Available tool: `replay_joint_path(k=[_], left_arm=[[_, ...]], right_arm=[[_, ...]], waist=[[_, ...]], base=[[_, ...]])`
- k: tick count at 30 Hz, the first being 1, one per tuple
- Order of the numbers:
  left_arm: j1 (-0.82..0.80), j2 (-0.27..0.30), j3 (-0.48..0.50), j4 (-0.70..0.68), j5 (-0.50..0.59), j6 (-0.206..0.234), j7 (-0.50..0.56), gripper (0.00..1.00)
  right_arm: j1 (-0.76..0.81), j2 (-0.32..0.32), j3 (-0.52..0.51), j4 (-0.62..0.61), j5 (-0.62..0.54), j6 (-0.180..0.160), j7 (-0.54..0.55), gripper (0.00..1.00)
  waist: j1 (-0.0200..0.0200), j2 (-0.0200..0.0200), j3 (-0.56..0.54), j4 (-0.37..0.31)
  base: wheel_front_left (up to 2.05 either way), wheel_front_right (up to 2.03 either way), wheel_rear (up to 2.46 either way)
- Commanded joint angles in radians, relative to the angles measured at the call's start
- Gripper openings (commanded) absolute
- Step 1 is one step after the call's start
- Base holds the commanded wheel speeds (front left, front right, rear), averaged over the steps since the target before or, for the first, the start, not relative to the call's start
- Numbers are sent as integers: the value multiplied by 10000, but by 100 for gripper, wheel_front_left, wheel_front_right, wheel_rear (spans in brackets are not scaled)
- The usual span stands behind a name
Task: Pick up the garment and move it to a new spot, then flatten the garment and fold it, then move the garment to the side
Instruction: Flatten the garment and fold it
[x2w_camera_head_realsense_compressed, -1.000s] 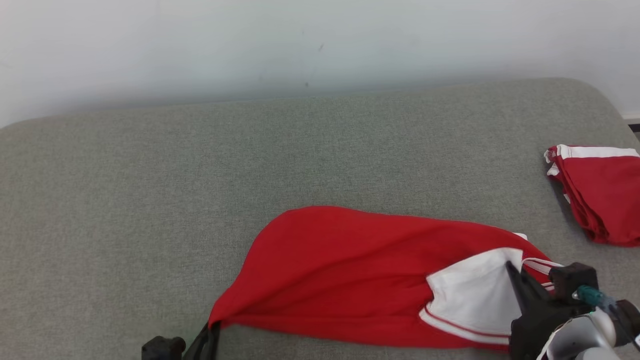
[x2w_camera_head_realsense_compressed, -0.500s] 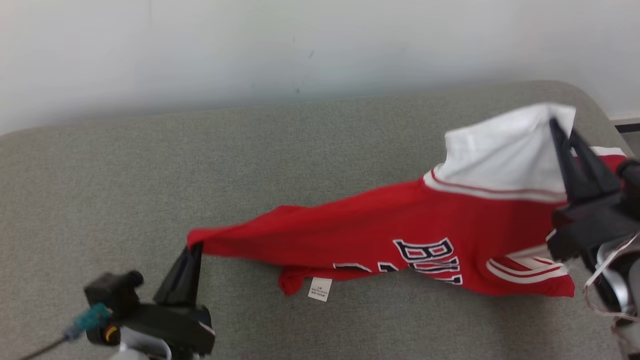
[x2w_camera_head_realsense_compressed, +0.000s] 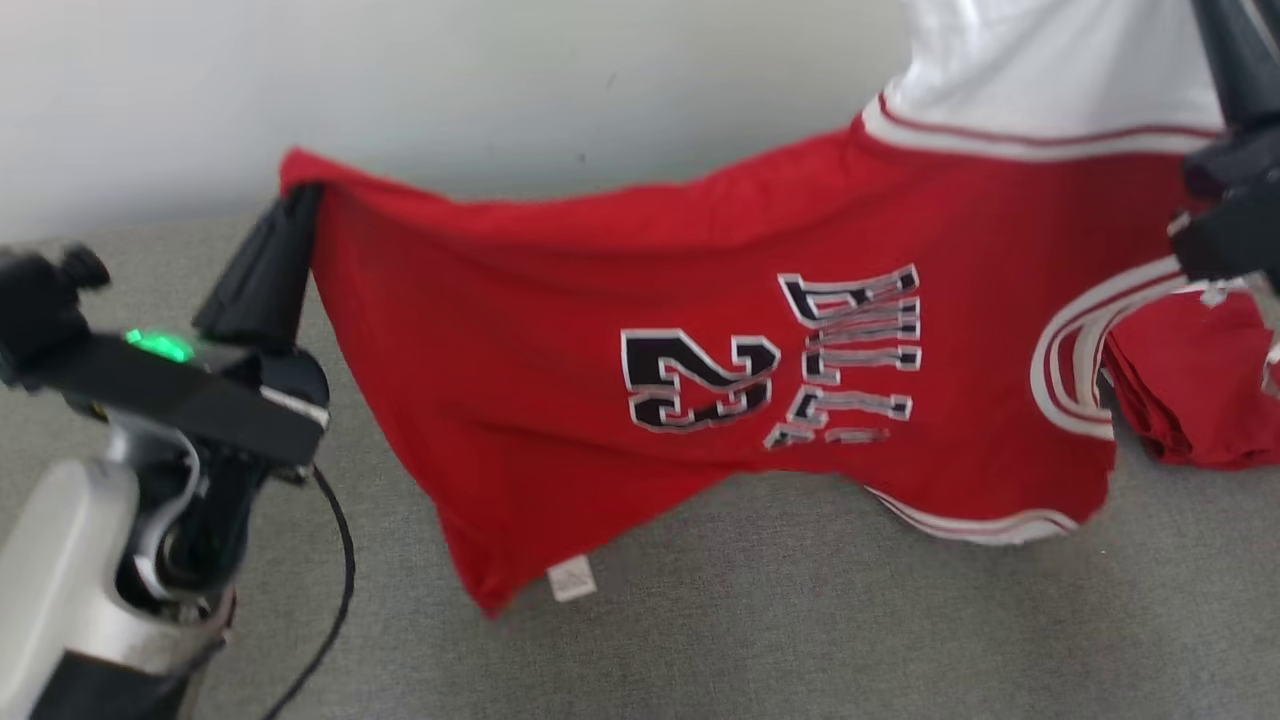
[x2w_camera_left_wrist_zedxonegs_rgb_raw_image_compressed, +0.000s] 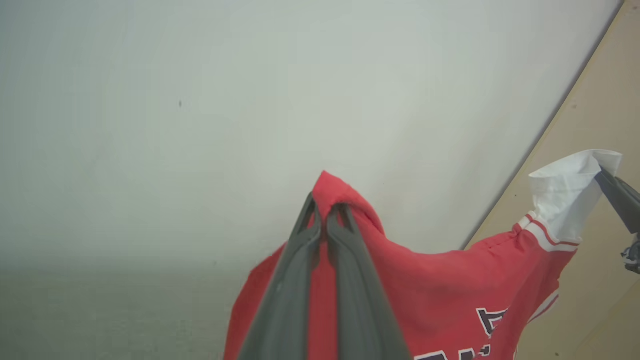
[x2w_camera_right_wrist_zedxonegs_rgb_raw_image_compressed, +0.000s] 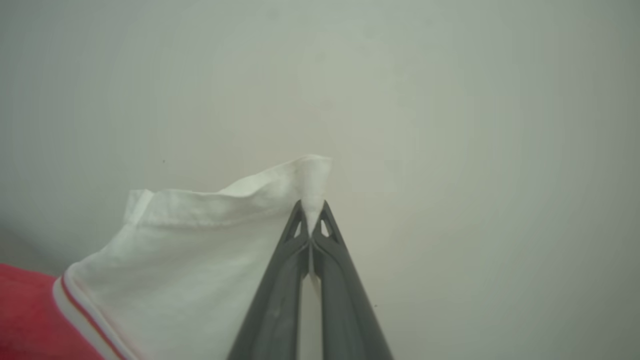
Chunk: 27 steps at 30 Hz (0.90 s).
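Garment hangs spread in the air, lifted off the grey cushion where it lay a second ago. Your left gripper pinches a red corner and your right gripper pinches the white edge, so the pickup looks done and the move comes next.

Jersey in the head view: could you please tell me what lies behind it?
Behind the jersey, a folded garment shows past its right edge on the grey cushion; its left part is covered. The wall shows above. Anything else behind the cloth is hidden.
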Motion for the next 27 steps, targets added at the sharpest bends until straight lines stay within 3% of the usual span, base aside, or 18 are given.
replay_joint_path(k=[1, 8, 17, 27], left_arm=[[-383, 21, 77, -35, -124, 77, 123, 0], [-1914, -37, 503, 103, -372, 416, 344, 0], [-2895, -218, 674, 579, -385, 592, 238, 0], [-4900, -377, 724, 1306, 86, 1217, 259, 0]], right_arm=[[-397, -111, 77, 95, 101, 1, -79, 0], [-2075, -118, 173, 588, 113, 1, -489, 0], [-3010, 84, 327, 1060, 288, 1, -702, 0], [-4874, -17, 1928, 2177, 1423, 1, -459, 0]], waist=[[-1, -1, 46, -53], [-1, -1, 104, -173], [-1, -1, 427, -314], [-1, -1, 2848, -691]], base=[[0, 0, 0], [0, 0, 0], [0, 0, 0], [0, 0, 0]])
